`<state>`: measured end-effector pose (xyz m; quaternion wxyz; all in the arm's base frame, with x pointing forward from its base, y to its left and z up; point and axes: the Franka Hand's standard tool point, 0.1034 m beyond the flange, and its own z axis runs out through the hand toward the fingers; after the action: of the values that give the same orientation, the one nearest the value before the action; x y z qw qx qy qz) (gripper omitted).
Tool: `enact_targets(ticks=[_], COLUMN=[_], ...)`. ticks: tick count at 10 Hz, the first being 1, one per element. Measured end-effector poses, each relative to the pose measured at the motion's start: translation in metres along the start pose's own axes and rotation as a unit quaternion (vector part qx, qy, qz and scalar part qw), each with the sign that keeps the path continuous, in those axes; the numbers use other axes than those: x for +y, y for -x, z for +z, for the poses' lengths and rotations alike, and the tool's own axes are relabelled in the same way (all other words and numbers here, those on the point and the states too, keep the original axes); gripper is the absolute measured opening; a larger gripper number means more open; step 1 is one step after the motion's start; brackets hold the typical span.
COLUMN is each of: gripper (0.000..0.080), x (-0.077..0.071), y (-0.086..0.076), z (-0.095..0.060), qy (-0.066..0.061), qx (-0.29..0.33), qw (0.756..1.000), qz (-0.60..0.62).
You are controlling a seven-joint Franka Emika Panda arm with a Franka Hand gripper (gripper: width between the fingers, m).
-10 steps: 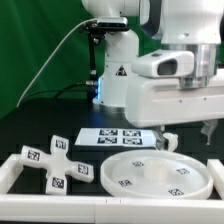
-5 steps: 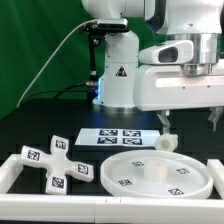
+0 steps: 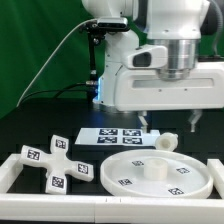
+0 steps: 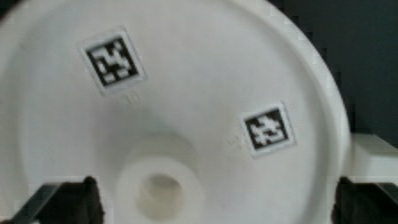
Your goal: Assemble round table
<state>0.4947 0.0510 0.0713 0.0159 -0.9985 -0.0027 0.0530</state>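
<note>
Our gripper (image 3: pixel 168 124) has slid toward the exterior view's left, jaws apart and empty; we'd pinch the light, rigid short cylinder (image 3: pixel 168 141) across its sides.

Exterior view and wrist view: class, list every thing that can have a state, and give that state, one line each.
End effector: open, holding nothing, clear above the parts.
Round disc: lying flat, central hub facing up, nothing fitted to it.
Short cylinder: loose on the table, not joined to the disc.
Cross-shaped foot: loose, unattached, at the exterior view's left.
</note>
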Motion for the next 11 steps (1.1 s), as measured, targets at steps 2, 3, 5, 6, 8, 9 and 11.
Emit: enact_targets(ticks=[2,3,5,6,8,9,11], gripper=[0.0649,0.0649,0.0649,0.0649,0.0649,0.0649,0.0649], x=[0.001,0.000,-0.006,-0.011,-0.010,-0.010,-0.013], y=[0.002,0.004,0.013,0.010,0.005,0.008,0.020], z=[0.000,0.000,0.007,0.010,0.010,0.011,0.021], qy=[-0.002,-0.002,0.000,0.004,0.007,0.007,-0.012], qx=[-0.051,-0.090,-0.202,-0.236,-0.250,-0.259,-0.286], qw=[0.999,0.996,0.978,0.971,0.968,0.966,0.956], qz=[-0.001,-0.001,0.043,0.050,0.003,0.008,0.061])
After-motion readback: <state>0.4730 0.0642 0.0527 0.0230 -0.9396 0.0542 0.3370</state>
